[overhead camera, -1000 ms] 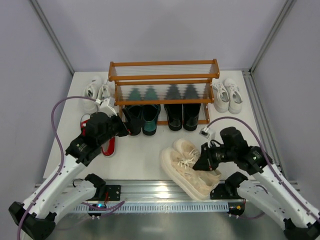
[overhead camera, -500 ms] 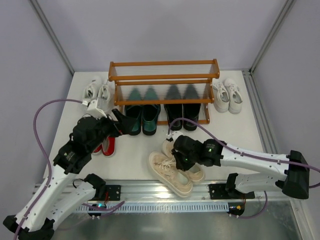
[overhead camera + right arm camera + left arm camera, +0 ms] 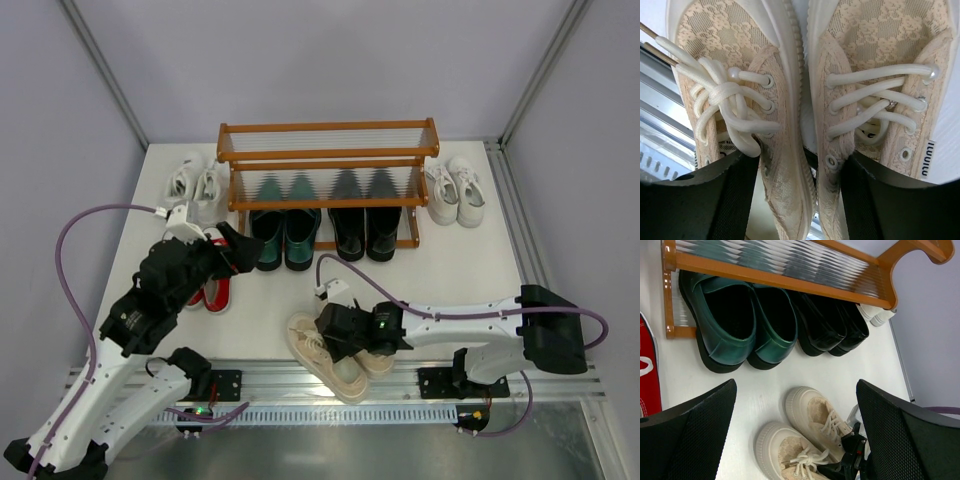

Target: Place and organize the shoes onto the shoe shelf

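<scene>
At six o'clock from the orange-brown slatted wooden shelf (image 3: 328, 128), on the white surface (image 3: 450, 280), your right gripper (image 3: 799, 162) releases the beige lace-up sneakers (image 3: 345, 378); left gripper (image 3: 796, 390) spread wide, empty.

A white tabletop (image 3: 460, 270) stands before pale grey walls (image 3: 330, 60), slanted metal frame bars (image 3: 105, 75) rising at its far corners, a ribbed aluminium rail (image 3: 270, 382) along its near edge.

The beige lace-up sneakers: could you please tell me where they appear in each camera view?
Top external: beige lace-up sneakers low centre, near the table's front edge.
Left wrist: bottom centre, below the dark green loafers.
Right wrist: filling the frame.
Shared landmark: those loafers, absent from the right wrist.
</scene>
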Controlling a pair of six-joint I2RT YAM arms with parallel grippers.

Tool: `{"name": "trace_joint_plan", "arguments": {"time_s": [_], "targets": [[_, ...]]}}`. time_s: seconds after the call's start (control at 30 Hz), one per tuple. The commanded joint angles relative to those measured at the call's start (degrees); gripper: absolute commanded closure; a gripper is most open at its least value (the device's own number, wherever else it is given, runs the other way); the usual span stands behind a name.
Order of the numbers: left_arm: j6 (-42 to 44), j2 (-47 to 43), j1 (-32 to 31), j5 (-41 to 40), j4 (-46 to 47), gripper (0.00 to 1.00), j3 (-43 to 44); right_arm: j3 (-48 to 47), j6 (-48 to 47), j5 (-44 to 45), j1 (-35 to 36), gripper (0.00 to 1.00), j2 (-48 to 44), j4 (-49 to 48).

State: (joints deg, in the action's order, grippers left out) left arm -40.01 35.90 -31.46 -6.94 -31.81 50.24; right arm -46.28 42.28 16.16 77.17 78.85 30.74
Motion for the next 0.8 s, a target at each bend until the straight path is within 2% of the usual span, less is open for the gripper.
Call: {"name": "trace_joint_plan", "arguments": {"time_s": [0.0,0.2,0.27,0.43,0.6,0.7,0.77], "targets": [[0.81,-0.57,0.17,-1.06,-0.62,0.00,1.62,-0.57,-0.09,3.17,0.18,0.36,-1.85,-8.33],[0.90,-0.57,0.26,-1.32,-0.44,0.00,1.53,1.98,-8.87,-3.57,0.18,0.37,-5.54,-8.59],[0.90,-0.22,0.26,-1.32,-0.62,0.00,1.79,2.77,-11.24,-4.91,0.18,0.40,-5.99,-7.28],[0.90,-0.48,0.17,-1.76,-1.14,0.00,1.79,5.32,-12.66,-10.52,0.18,0.47,-6.51,-7.88],[0.99,-0.66,0.26,-2.11,-1.67,0.00,1.88,7.61,-12.93,-14.14,0.18,0.49,-6.69,-10.00],[0.99,-0.66,0.17,-2.11,-1.85,0.00,1.88,8.05,-12.49,-14.05,0.18,0.57,-5.82,-10.26],[0.99,-0.74,0.26,-2.29,-1.76,0.00,1.97,7.96,-12.05,-13.27,0.27,0.68,-3.98,-10.00]]}}
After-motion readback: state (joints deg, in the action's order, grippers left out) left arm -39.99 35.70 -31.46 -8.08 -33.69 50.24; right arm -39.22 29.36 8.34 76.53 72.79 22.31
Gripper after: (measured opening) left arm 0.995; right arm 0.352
